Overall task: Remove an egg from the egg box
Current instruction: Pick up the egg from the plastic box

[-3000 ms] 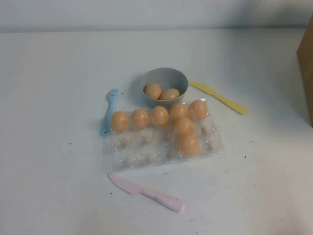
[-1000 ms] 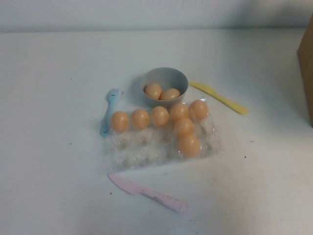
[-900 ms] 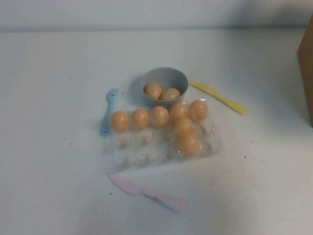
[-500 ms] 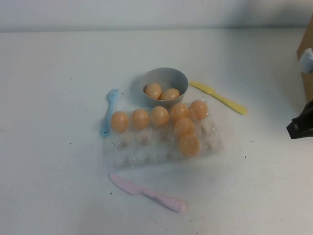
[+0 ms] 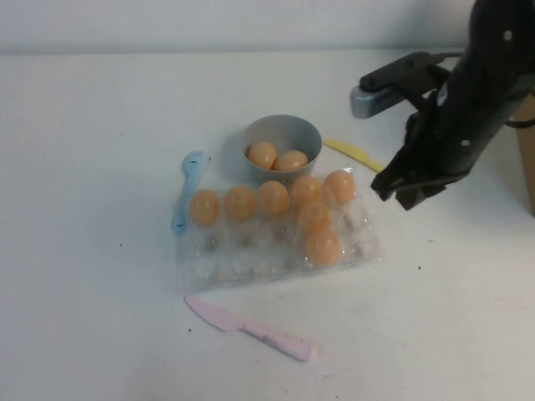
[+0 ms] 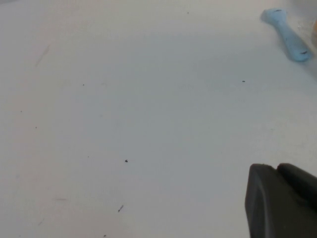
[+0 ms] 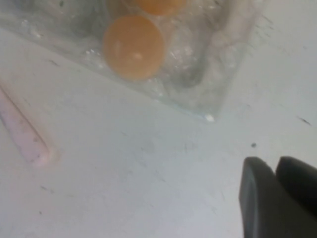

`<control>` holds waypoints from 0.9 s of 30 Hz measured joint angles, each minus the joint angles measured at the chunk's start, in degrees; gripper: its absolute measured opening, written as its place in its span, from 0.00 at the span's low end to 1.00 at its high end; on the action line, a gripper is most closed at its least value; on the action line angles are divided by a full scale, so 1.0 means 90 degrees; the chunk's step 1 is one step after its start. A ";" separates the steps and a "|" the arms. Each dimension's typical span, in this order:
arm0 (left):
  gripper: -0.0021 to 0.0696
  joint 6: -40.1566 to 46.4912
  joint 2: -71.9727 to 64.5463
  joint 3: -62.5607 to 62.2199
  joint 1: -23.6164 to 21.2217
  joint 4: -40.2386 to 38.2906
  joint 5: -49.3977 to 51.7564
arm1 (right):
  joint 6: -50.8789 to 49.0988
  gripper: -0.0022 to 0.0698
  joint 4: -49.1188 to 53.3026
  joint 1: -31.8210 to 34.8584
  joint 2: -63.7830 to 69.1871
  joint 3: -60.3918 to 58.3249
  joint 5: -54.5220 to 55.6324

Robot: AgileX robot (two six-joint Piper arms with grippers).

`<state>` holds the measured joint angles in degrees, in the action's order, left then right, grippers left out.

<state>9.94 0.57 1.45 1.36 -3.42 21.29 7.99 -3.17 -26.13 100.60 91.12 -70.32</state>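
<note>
The right gripper (image 5: 405, 190), fingers together, hangs beside the clear crinkly plastic egg box (image 5: 251, 255); it should spread first, then descend over the near matte orange egg (image 5: 323, 247). The left gripper (image 6: 282, 203) idles over bare table; fingers indiscernible.

Lab bench: bare white table (image 5: 84, 292), robot arm (image 5: 468, 100)

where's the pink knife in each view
High view: the pink knife lies on the table in front of the egg box; the right hand hovers beside the box's right end.
Left wrist view: not in it; only the blue fork and part of the left hand, low over the table.
Right wrist view: its handle end shows near the box's corner.
Shared landmark: the egg box corner.
</note>
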 joint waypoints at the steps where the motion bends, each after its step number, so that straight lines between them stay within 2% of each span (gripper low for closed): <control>1: 0.02 0.0000 0.0000 0.0000 0.0000 0.0000 0.0000 | 0.0000 0.10 -0.0012 -0.0078 0.0104 0.0096 0.0001; 2: 0.02 0.0000 0.0000 0.0000 0.0000 0.0000 0.0000 | 0.0000 0.14 -0.0013 -0.0177 0.0222 0.0204 0.0001; 7: 0.02 0.0000 0.0000 0.0000 0.0000 0.0000 0.0000 | -0.0123 0.57 -0.0170 -0.0531 0.0689 0.0554 -0.0012; 10: 0.02 0.0000 0.0000 0.0000 0.0000 0.0000 0.0000 | -0.0284 0.73 -0.0416 -0.0626 0.0942 0.0695 -0.0012; 12: 0.02 0.0000 0.0000 0.0000 0.0000 0.0000 0.0000 | -0.0325 0.76 -0.0556 -0.0702 0.1098 0.0820 -0.0012; 16: 0.02 0.0000 0.0000 0.0000 0.0000 0.0000 0.0000 | -0.0377 0.74 -0.0626 -0.0947 0.1353 0.1070 -0.0012; 27: 0.02 0.0000 0.0000 0.0000 0.0000 0.0000 0.0000 | -0.1014 0.72 0.0054 -0.1136 0.1852 0.1192 -0.0012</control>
<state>9.94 0.57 1.45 1.36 -3.42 21.29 -1.14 -2.69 -36.35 117.27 101.85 -70.42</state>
